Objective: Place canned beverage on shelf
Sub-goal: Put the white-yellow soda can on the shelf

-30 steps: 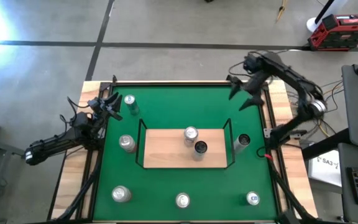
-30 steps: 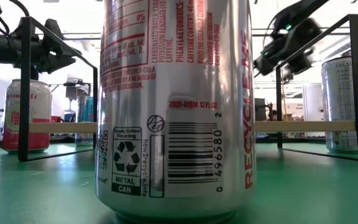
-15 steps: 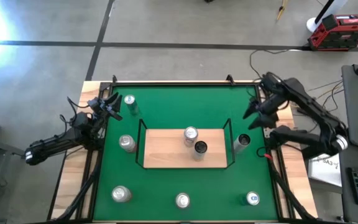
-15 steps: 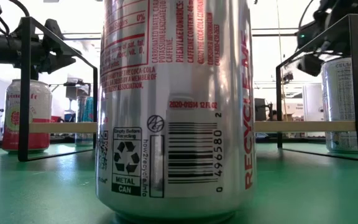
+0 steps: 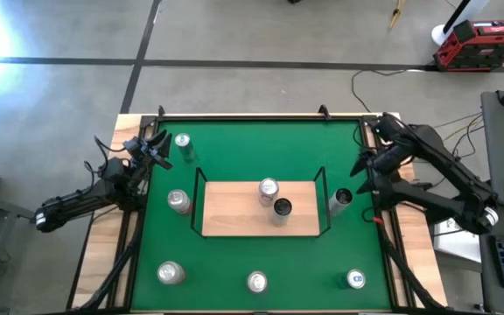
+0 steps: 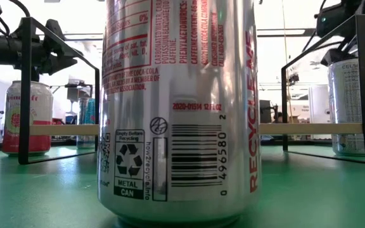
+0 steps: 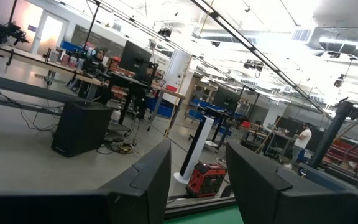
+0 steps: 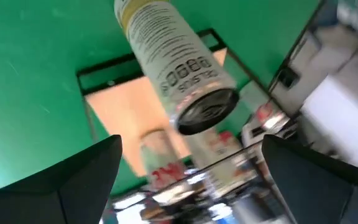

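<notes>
One white can (image 5: 340, 200) stands just beside the right claw (image 5: 363, 169), fingers spread wide.

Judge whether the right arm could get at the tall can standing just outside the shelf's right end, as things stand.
Probably yes. The right gripper, jaws open, hangs just beside the tall can, which stands on the green tabletop outside the shelf rail, with nothing between them.
</notes>
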